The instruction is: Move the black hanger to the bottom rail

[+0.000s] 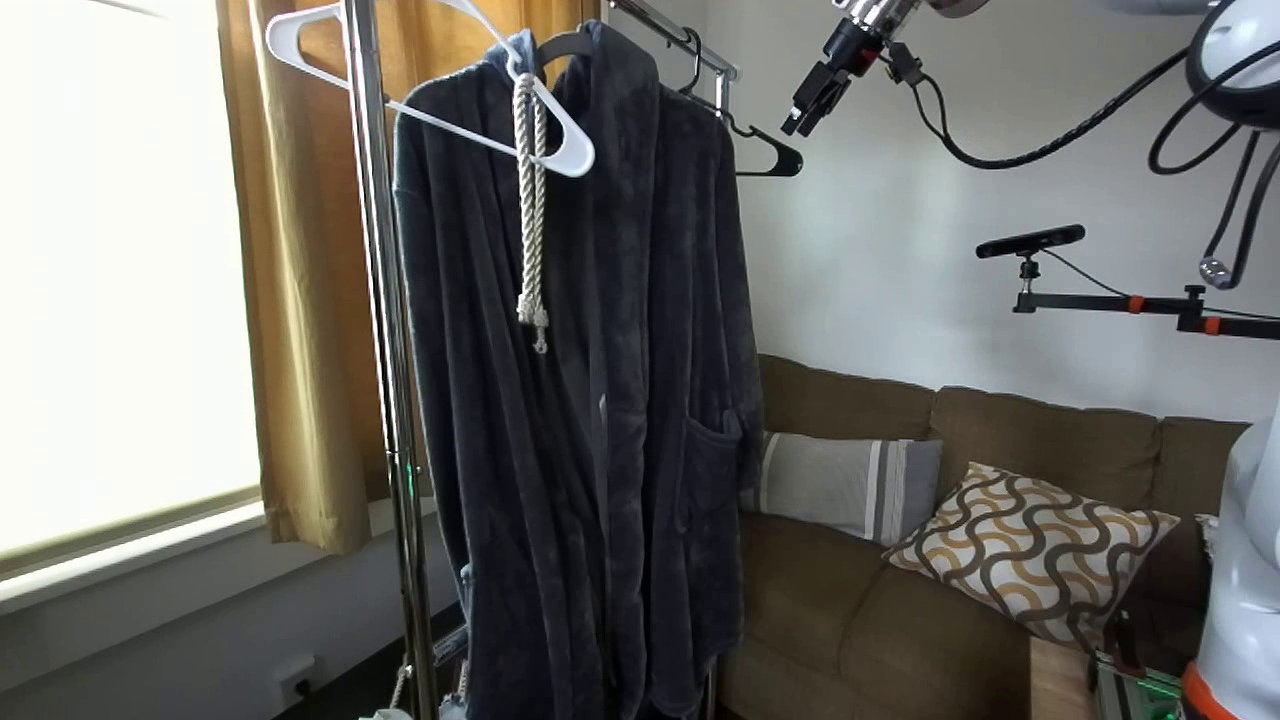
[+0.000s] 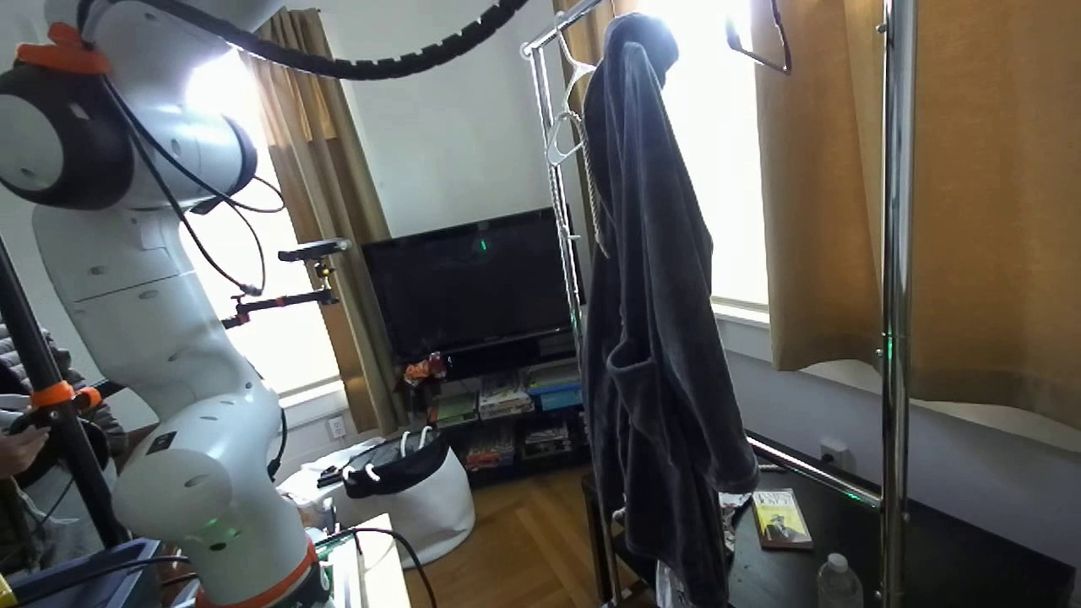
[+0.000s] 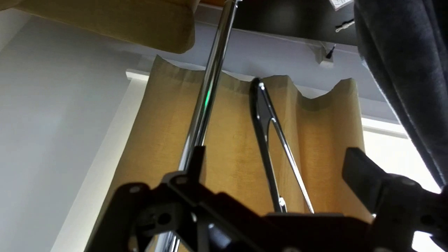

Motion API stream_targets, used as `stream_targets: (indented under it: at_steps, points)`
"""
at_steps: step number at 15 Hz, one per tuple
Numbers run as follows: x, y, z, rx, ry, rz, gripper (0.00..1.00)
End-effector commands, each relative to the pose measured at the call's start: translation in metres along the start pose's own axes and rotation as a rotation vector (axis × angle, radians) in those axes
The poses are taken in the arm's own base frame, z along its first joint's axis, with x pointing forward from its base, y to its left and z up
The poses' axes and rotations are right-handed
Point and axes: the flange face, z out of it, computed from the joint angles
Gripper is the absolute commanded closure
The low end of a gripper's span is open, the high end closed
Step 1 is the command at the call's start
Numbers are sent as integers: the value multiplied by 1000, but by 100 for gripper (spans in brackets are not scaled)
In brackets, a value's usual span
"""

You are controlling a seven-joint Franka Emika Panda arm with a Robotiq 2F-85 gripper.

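Gripper (image 3: 276, 154): reaches in from the lower edge of the wrist view, with a wide gap between the black fingers (image 3: 364, 175); slants downward in an exterior view, near the far end of the clothes rack (image 1: 383, 250).
Black hanger (image 3: 261, 129): shows within that gap in the wrist view, apart from both fingers and partly hidden low down by the gripper; hangs at the upper rail (image 1: 660, 23) in an exterior view, with one end out past the robe (image 1: 640, 380).
Chrome post (image 3: 210, 87): slants behind one finger in the wrist view.
Robe: drops long and dark grey from the rack in both exterior views; edges into the wrist view at the right.
White hanger (image 1: 572, 150): overlaps the upper robe in an exterior view, with a looped cream rope (image 1: 532, 220).
Lower rail (image 2: 811, 469): runs low on the rack in an exterior view, well below the black hanger.
Black table (image 2: 971, 549): shows beyond the lower rail, bearing a paperback (image 2: 781, 518).
Tan curtain (image 3: 231, 157): hangs behind the black hanger in the wrist view.
Robot arm (image 2: 198, 456): stands white in an exterior view, well apart from the robe at the base.
Sofa (image 1: 1050, 410): stretches brown along the wall (image 1: 860, 250), with a striped pillow (image 1: 815, 480) and a wavy-patterned pillow (image 1: 1030, 550).
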Motion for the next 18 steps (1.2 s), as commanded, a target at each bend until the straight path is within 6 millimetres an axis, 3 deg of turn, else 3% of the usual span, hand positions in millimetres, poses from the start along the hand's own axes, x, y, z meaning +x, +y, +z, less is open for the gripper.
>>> stream_targets:
  at_steps: [1, 4, 6, 7, 8, 9, 11, 13, 14, 15, 16, 18]
  points:
    - [17, -1, 12, 67, -5, -16, 4]
    - [29, 3, 21, 91, 11, 0, 11]
    - [36, 3, 22, 117, 25, 10, 21]
    - [39, 3, 22, 124, 24, 14, 38]
    - [41, 2, 24, 135, 20, 7, 45]
    - [43, 2, 26, 149, 16, 6, 47]
    - [47, 1, 27, 166, 16, -1, 63]
    - [52, 1, 29, 176, 21, -6, 67]
    - [54, 1, 30, 179, 21, -10, 77]
    - [56, 2, 31, 181, 21, -12, 93]
    - [58, -1, 32, 180, 21, -19, 99]
    - [60, -1, 34, 181, 20, -22, 100]
